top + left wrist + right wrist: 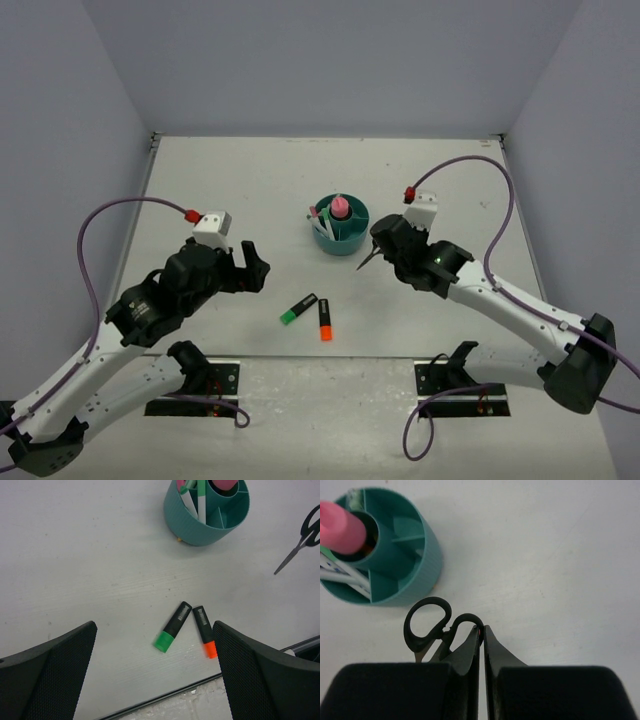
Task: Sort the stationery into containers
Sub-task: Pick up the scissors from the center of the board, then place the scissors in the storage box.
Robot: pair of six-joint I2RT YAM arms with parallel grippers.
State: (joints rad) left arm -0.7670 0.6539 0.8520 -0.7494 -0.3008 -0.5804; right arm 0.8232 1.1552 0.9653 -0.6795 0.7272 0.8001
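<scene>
Currently, the small black-handled scissors (445, 632) are being gripped at the handle by the clenched right gripper (481, 630), just beside the round teal plastic desk organizer (430, 565), whose central well is being occupied by a pink-capped glue stick (340, 530). The left gripper (154, 625) is being held spread wide above the white table (75, 555), where a green highlighter (172, 627) and an orange highlighter (204, 637) are lying side by side.

Table (230, 190): organizer (340, 243), green highlighter (298, 309), orange highlighter (325, 320)
</scene>
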